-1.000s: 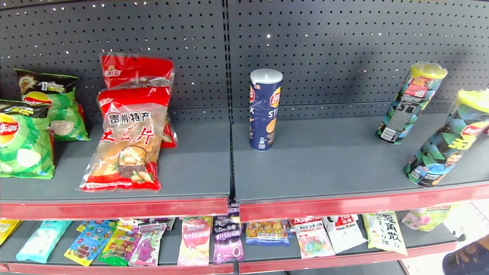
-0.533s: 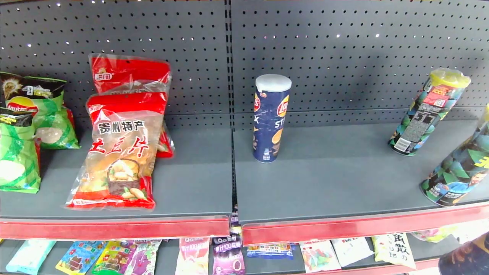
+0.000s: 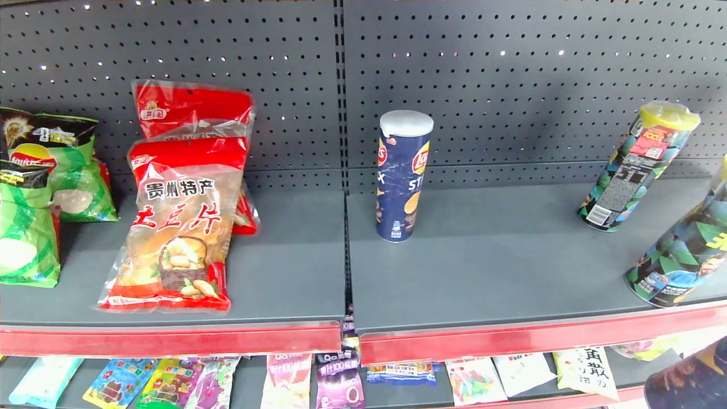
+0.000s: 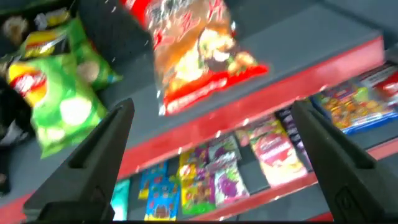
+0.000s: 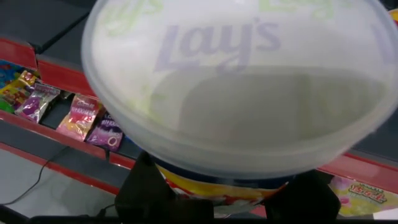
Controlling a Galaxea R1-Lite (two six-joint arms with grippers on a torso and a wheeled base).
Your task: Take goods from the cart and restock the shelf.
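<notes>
- spanning the head view, the grey shelf (image 3: 483, 267) has a red front strip (image 3: 170, 341) and a dark pegboard back panel (image 3: 511, 85) rising behind it.
- below it runs a lower shelf (image 3: 253, 378), lined with a row of small bright packets (image 3: 335, 380).
- a large red snack bag (image 3: 176, 227) leans back on the left half of the shelf, with a second red bag (image 3: 193, 108) standing behind it against the panel.
- two green chip bags (image 3: 25, 233) sit at the far left, one in front of the other, just beside the red bags.
- two patterned cans with yellow lids stand at the far right, both looking tilted: the rear patterned can (image 3: 639, 165) near the panel, the front patterned can (image 3: 681, 250) at the shelf's edge.
- a blue can (image 3: 402, 176) with a pale lid stands upright near the middle, well apart from the bags and from the patterned cans.
- the held can (image 5: 236, 81), the task's item, is off the shelf and in the right arm's grip; its clear lid faces the wrist camera, with the red strip and the lower shelf beyond it.
- the right gripper (image 5: 224, 196) is clenched on that can, a dark finger pressed to each side of its body.
- the left gripper (image 4: 214, 155) is released, fingers spread wide with nothing between them, hanging in front of the red strip below the red bag.
</notes>
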